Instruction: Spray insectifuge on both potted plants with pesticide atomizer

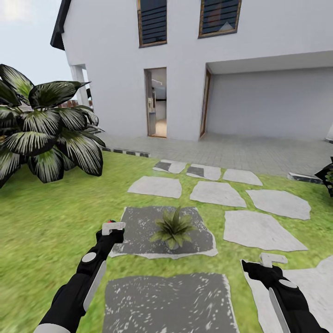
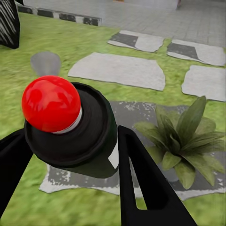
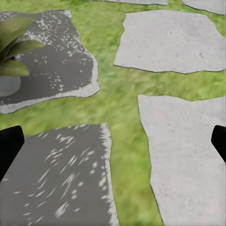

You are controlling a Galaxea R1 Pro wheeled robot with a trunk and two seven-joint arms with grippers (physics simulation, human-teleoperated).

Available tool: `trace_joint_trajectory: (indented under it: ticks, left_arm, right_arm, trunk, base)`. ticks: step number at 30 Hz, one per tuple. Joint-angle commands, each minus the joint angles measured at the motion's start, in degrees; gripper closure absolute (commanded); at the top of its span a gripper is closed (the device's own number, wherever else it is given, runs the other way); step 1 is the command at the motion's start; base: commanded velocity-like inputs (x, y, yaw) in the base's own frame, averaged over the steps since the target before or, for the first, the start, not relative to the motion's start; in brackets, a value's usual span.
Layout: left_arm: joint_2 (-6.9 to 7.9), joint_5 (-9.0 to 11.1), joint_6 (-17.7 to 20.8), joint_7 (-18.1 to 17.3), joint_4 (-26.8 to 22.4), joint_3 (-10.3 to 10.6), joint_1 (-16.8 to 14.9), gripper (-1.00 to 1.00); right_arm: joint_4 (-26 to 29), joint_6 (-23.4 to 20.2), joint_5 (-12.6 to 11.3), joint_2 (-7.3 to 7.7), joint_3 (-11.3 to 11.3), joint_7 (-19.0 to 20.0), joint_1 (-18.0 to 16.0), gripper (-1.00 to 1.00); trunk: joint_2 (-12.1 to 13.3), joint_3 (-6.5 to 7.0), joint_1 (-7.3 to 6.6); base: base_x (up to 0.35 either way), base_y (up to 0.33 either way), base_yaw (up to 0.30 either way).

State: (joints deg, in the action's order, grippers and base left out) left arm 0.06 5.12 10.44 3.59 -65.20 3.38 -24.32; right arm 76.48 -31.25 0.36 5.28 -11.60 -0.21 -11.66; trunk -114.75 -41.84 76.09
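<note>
And here we are out on the lawn, facing the white house. The left tool is up in front of the robot, and its two black fingers are clamped on the pesticide atomizer, one on either side of that stubby black bottle. From the left wrist camera you get a grand look at it: red ball on top, a sliver of white label on the side. In the head view just a speck of red peeks over the tool.

Just beside it, towards the robot's right, sits one potted plant, a low rosette of pointed green leaves, planted in the middle of a dark grey stepping stone. The atomizer hangs over that stone's near-left edge, close to the plant but not touching it.

Over on the other side, the right tool hovers low above the pale stones; its fingertips sit wide apart at the two edges of the right wrist picture, nothing between them but grass and paving.

A big striped, dark-leaved bush fills the left of the scene.
</note>
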Motion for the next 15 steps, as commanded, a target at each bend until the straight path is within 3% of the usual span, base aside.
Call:
trace_joint_trajectory:
  ticks: [1,15]
  left_arm:
    - [0.03,0.5,0.28,0.45,-0.07,0.13,-0.02,1.0]
    - [0.11,0.56,0.28,0.45,-0.01,0.05,-0.02,1.0]
  right_arm:
    - [0.09,-0.31,0.08,-0.01,0.0,-0.03,-0.03,-1.0]
    - [0.37,-0.39,0.31,-0.1,-0.08,-0.07,-0.03,-1.0]
  trunk:
    - [0.39,0.12,-0.23]
    - [6.0,2.64,-3.31]
  base:
    - [0.0,0.0,0.0]
    - [0.0,0.0,0.0]
